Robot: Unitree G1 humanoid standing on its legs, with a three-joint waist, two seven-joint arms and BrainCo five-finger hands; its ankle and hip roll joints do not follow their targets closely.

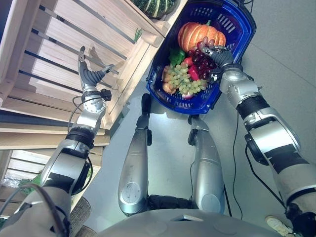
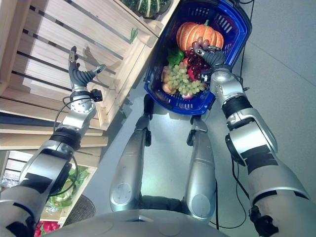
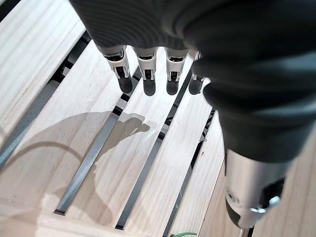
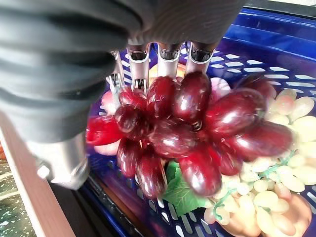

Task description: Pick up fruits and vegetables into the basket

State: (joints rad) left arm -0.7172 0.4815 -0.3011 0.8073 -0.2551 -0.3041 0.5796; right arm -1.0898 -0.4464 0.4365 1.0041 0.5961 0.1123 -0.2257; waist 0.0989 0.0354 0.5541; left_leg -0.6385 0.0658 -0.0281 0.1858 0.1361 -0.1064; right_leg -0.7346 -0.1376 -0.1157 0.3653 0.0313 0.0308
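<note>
Glossy red grapes over perforated basket

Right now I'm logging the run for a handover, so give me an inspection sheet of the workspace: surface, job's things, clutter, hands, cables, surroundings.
Surface: pale grey floor; the blue basket is low in front of the robot, beside the crates.
Job's things: the basket holds an orange pumpkin, green grapes, a green leaf and red grapes.
Clutter: nothing seen.
Hands: right hand over the basket, fingers hidden behind the red grapes; left hand open against the wooden slats, holding nothing.
Cables: left out as the robot's own.
Surroundings: wooden slatted crates; a dark green striped squash on an upper crate; leafy greens in a lower one.
</note>
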